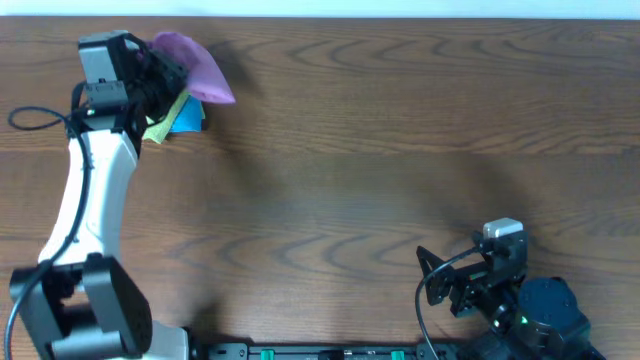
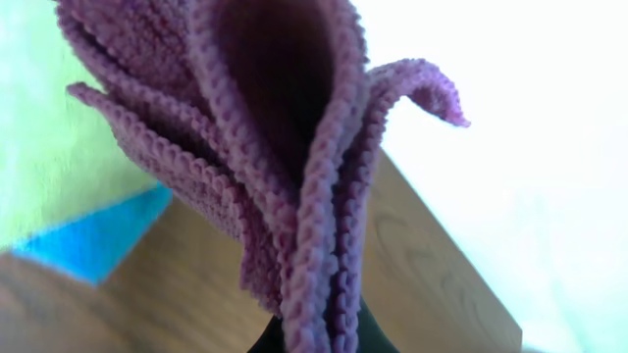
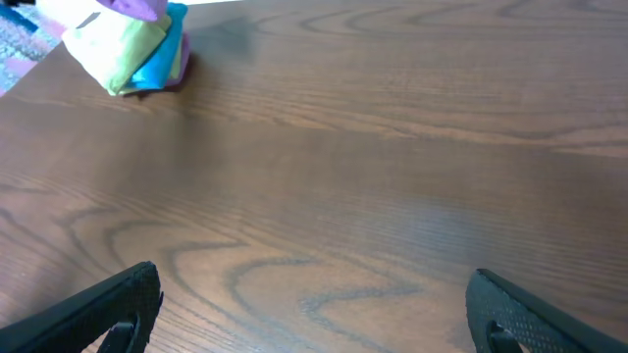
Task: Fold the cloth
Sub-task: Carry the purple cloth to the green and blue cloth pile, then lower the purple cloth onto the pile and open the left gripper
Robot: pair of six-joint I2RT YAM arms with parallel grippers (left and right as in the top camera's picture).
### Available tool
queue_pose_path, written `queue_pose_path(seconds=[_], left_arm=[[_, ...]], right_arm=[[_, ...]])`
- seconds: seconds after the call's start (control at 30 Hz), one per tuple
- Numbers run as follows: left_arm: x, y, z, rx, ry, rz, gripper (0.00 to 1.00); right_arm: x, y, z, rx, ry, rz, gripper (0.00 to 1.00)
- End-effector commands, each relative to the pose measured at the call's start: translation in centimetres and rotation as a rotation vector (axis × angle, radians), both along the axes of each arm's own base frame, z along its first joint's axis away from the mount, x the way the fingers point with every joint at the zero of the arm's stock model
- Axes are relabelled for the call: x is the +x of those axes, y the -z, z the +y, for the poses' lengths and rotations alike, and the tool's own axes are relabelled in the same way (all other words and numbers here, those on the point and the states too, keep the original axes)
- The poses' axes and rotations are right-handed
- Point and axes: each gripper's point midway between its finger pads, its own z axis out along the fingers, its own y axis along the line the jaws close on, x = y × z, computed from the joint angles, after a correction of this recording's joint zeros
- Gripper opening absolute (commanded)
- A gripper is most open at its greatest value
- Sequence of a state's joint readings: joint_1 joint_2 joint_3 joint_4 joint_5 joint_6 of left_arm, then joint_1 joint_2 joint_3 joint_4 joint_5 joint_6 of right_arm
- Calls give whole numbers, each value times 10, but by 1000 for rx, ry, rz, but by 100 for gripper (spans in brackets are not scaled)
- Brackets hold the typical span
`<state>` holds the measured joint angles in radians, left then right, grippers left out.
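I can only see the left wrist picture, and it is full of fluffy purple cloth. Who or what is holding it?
Observer: The left gripper has the purple cloth bunched in its grip, near the far left corner of the table.
Operator: What is the green and blue behind it?
Observer: A light green cloth and a bright blue cloth, piled together on the table just beneath it.
Operator: And the other arm?
Observer: The right gripper is open, at the near right side, well away from the cloths.
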<state>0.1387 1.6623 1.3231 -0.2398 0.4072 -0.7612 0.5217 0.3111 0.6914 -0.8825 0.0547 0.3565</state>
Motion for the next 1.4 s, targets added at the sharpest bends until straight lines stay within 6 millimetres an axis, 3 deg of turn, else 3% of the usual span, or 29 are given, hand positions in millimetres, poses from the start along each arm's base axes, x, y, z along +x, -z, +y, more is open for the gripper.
queue_pose_path(seconds=[0.0, 0.3, 0.67, 1.13, 1.37], left_arm=[[21, 1, 14, 19, -16, -21, 6], [70, 3, 47, 54, -40, -55, 6], [67, 24, 88, 77, -97, -11, 6], [69, 69, 87, 49, -81, 75, 6], [63, 78, 91, 80, -90, 111, 6]], right_arm=[[1, -1, -3, 9, 20, -1, 99], [1, -1, -3, 9, 20, -1, 99], [1, -1, -3, 9, 20, -1, 99], [1, -1, -3, 9, 20, -1, 99], [1, -1, -3, 9, 20, -1, 99]])
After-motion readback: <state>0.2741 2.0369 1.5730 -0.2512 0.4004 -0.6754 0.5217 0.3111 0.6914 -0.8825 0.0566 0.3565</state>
